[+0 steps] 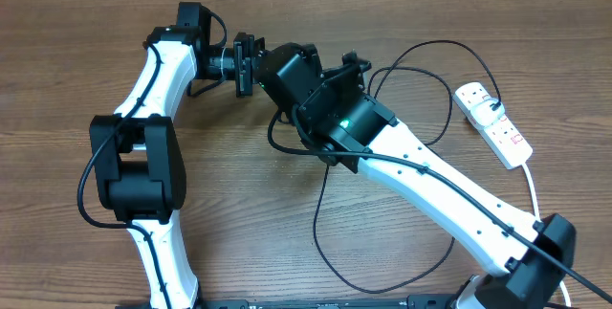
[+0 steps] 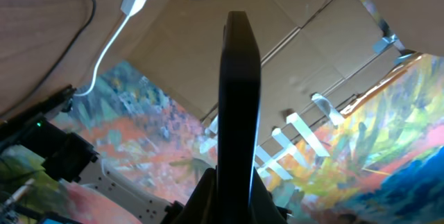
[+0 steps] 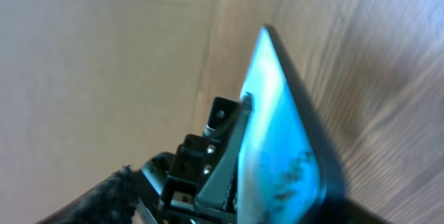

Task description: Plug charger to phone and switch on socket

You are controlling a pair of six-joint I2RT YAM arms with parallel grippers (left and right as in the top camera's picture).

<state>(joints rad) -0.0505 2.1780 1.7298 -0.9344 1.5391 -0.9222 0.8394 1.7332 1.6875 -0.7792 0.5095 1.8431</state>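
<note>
Wood-grain table [image 1: 249,252] — cardboard panels [image 2: 201,44] behind phone [image 2: 237,99]

Our left arm [image 1: 158,70] bent at the elbow and reached up and right, left gripper [image 2: 234,186] clamped on the phone [image 2: 239,92] held edge-on, our right arm [image 1: 449,180] stretched in from lower right, right gripper [image 1: 296,69] just beside the left one, its jaws hidden under the wrist
</note>
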